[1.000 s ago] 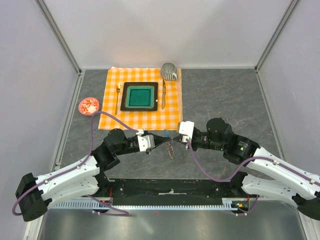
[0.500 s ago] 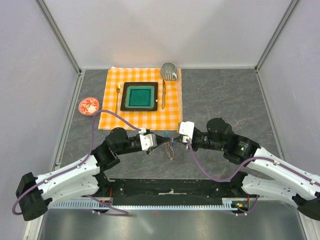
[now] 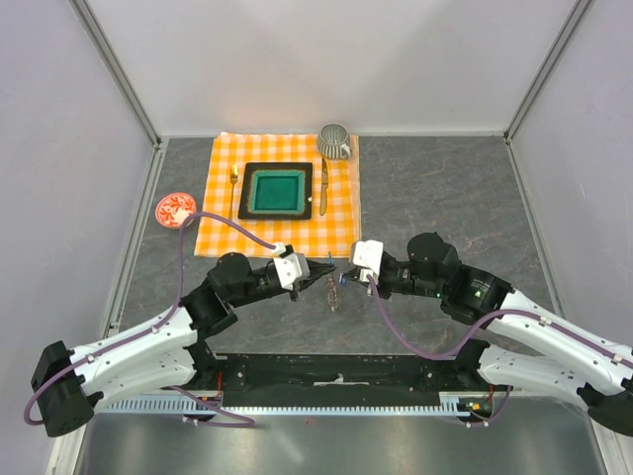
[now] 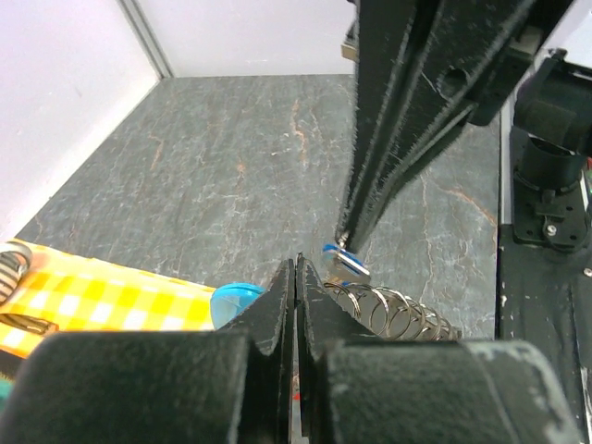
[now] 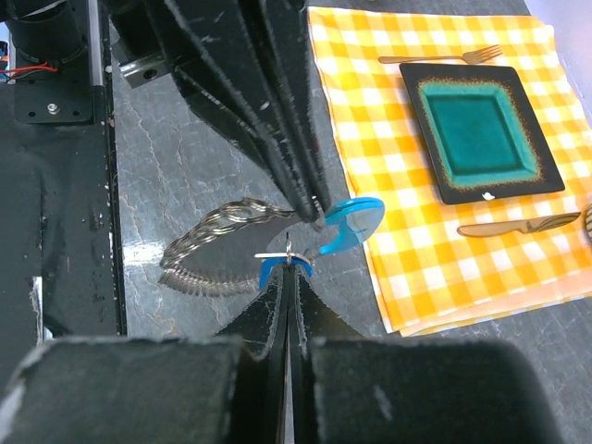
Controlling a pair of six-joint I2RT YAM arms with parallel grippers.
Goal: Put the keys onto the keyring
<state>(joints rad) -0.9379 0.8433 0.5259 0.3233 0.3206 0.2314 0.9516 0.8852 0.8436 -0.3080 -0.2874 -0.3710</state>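
Observation:
My left gripper (image 3: 324, 269) and right gripper (image 3: 343, 276) face each other with a small gap between their tips just in front of the checked cloth. The left one (image 4: 296, 268) is shut on one end of the keyring (image 5: 217, 245), a silvery coiled loop that sags below it. A curved bright-blue tag (image 5: 356, 220) hangs at that pinch point, and a speck of red shows deep between the jaws. The right gripper (image 5: 289, 264) is shut on a small key with a blue head (image 4: 344, 263), held clear of the coil. In the top view the keyring (image 3: 334, 297) dangles between both grippers.
An orange-checked cloth (image 3: 223, 188) lies behind the grippers with a green square plate (image 3: 277, 191), a gold fork (image 3: 233, 193) and a knife (image 3: 323, 188) on it. A ribbed metal cup (image 3: 334, 141) stands at its far corner. A small red dish (image 3: 176, 210) sits left of the cloth.
My left gripper has moved a little toward the cloth. The hanging keyring has shifted with it and looks narrower.

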